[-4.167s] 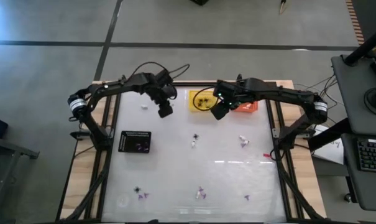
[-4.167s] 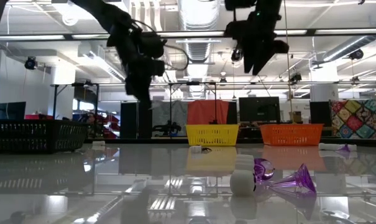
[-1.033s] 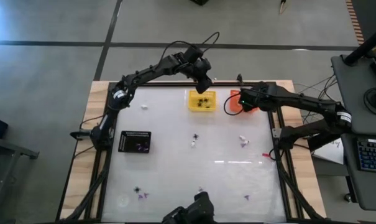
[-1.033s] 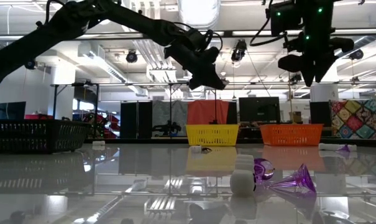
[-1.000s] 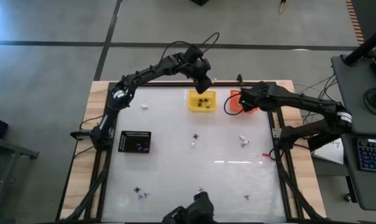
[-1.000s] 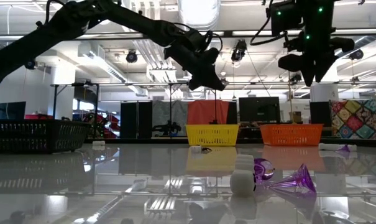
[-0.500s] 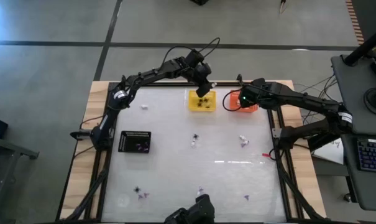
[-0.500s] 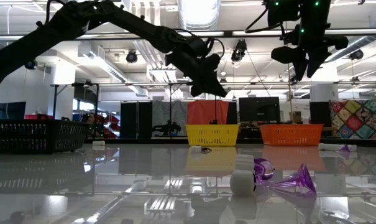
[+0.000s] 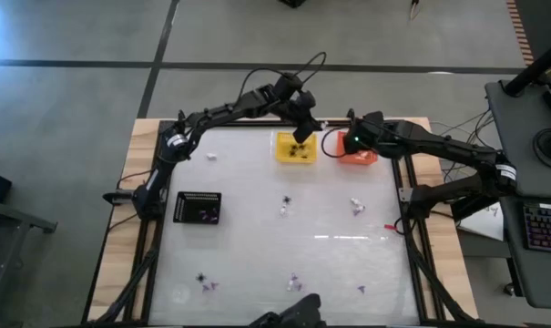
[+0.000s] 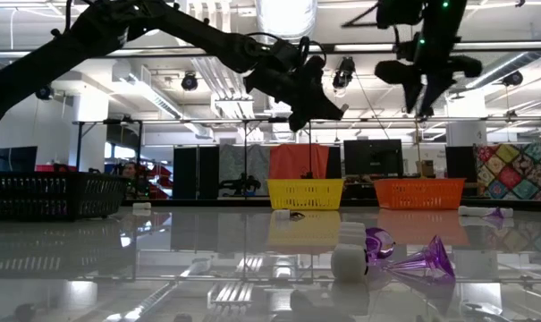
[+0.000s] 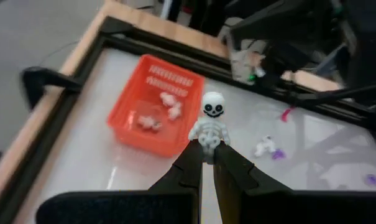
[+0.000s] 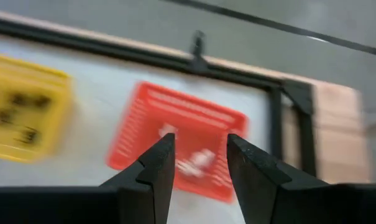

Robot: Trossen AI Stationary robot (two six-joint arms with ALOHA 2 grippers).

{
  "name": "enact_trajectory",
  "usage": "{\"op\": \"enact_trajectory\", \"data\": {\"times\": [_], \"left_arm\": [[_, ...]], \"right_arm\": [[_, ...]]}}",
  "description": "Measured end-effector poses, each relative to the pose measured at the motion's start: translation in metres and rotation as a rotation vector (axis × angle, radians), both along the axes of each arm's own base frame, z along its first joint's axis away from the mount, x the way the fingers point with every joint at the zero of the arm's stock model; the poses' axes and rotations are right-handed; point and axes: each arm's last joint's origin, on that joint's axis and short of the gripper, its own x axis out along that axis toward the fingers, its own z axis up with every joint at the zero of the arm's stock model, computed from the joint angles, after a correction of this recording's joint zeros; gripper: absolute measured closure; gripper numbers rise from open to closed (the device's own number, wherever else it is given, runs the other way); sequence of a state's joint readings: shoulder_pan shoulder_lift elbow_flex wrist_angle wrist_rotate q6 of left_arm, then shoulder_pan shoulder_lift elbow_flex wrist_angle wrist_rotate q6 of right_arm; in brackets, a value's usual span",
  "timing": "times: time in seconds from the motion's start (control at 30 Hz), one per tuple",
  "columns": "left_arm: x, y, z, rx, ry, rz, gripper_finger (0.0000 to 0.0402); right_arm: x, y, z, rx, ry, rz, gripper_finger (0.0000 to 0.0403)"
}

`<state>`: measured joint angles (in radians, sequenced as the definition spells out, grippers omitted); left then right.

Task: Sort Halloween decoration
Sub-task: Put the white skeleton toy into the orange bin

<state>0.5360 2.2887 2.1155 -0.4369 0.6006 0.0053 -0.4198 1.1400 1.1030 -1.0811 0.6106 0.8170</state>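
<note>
Your left gripper (image 11: 207,163) pinches a white skeleton figure (image 11: 209,124) by its legs, high above the yellow basket (image 9: 295,148) at the table's far edge. Your right gripper (image 12: 200,160) hovers over the orange basket (image 12: 183,138) (white pieces inside) — fingers spread, empty. Other trinkets (image 9: 284,206) lie scattered mid-table.

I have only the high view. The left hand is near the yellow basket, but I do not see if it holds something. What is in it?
Observer: The left hand is shut on a small white skeleton.
Operator: What lies in the orange basket?
Observer: The orange basket holds a few small white pieces.
Operator: And the right hand?
Observer: The right hand is open and empty, looking down on that basket.
</note>
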Motion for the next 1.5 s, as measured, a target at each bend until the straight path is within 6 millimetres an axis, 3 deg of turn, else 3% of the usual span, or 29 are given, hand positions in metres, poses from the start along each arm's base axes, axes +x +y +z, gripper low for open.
{"op": "enact_trajectory", "data": {"times": [0.23, 0.7, 1.13, 1.5], "left_arm": [[0.009, -0.009, 0.005, 0.014, -0.055, -0.02, 0.04], [0.013, -0.007, 0.014, 0.006, -0.139, 0.013, 0.04], [0.013, -0.005, 0.027, 0.023, -0.18, 0.017, 0.04], [0.005, 0.009, 0.031, 0.027, -0.189, 0.045, 0.04]], "right_arm": [[0.019, -0.008, 0.013, -0.105, -0.232, 0.041, 0.0266], [0.029, -0.012, 0.027, -0.15, -0.443, 0.001, 0.0266], [0.03, -0.013, 0.053, -0.117, -0.462, 0.193, 0.0266], [0.012, -0.029, 0.08, -0.052, -0.685, 0.088, 0.0266]]}}
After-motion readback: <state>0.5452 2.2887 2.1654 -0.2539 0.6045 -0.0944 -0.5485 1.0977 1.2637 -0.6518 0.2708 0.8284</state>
